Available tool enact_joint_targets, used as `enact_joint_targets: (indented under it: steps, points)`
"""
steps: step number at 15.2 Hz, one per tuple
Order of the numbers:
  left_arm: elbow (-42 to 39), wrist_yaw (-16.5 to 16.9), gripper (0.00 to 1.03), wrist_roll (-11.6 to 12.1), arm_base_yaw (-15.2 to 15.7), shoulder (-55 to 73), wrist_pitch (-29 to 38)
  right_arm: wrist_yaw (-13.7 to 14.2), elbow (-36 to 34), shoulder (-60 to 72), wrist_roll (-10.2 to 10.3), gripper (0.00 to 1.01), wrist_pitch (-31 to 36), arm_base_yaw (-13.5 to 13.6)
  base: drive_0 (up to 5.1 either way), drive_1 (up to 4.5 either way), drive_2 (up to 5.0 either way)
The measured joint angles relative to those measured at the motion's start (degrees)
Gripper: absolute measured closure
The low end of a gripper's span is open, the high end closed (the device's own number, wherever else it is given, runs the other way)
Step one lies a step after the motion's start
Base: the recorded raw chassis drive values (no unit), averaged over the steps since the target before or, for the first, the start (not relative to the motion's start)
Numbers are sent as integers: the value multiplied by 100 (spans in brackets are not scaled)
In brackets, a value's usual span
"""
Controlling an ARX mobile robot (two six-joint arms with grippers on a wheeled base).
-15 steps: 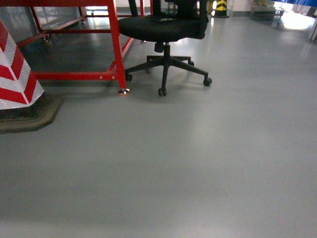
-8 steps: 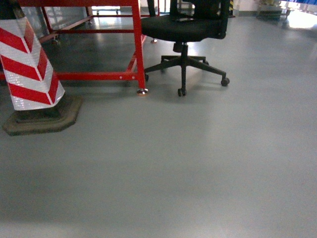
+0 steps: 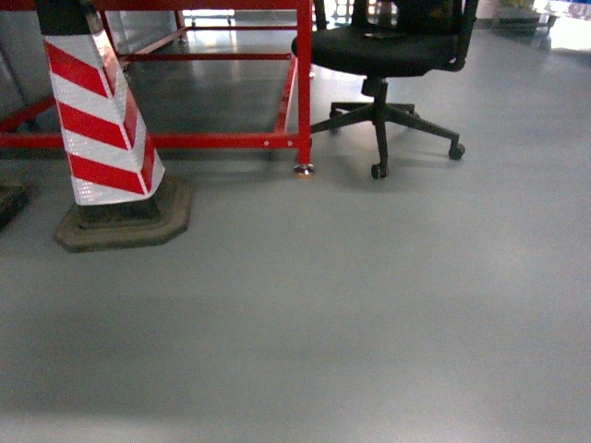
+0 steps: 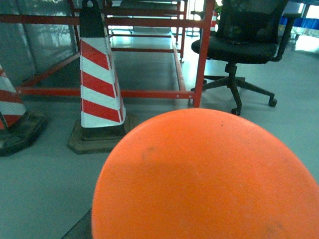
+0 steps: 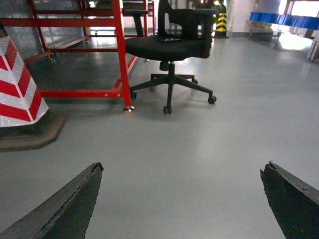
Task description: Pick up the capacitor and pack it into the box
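Observation:
The box is out of view in all three views. A large orange rounded object (image 4: 204, 179), most likely the capacitor held in my left gripper, fills the lower part of the left wrist view and hides the left jaws. Only a dark sliver (image 4: 79, 230) shows at its lower left edge. My right gripper (image 5: 184, 165) is open above bare grey floor. Its dark fingertips (image 5: 75, 204) stand far apart with nothing between them. Neither gripper shows in the head view, which holds only floor and furniture.
A red-and-white striped cone (image 3: 103, 120) on a dark base stands at the left. Behind it is a red metal frame (image 3: 303, 83), with a black office chair (image 3: 388, 55) on castors to its right. A second cone (image 4: 7, 109) stands further left. Blue shapes (image 5: 284, 19) lie far back.
The head view has swung left: cone, red frame and chair have all slid to the right in the picture, and the cone now shows in full but for its top.

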Motion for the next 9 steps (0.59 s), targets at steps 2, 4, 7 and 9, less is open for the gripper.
enact_joint_targets:
  steps: [2, 4, 7, 9]
  points:
    - [0, 4, 59, 2, 0, 0, 4, -2, 0, 0, 0, 3, -15, 0, -505, 241, 241]
    - [0, -4, 59, 2, 0, 0, 0, 2, 0, 0, 0, 3, -9, 0, -505, 241, 241]
    - [0, 2, 59, 2, 0, 0, 13, 2, 0, 0, 0, 3, 0, 0, -505, 241, 241]
    - [0, 4, 59, 2, 0, 0, -4, 2, 0, 0, 0, 3, -22, 0, -507, 238, 238]
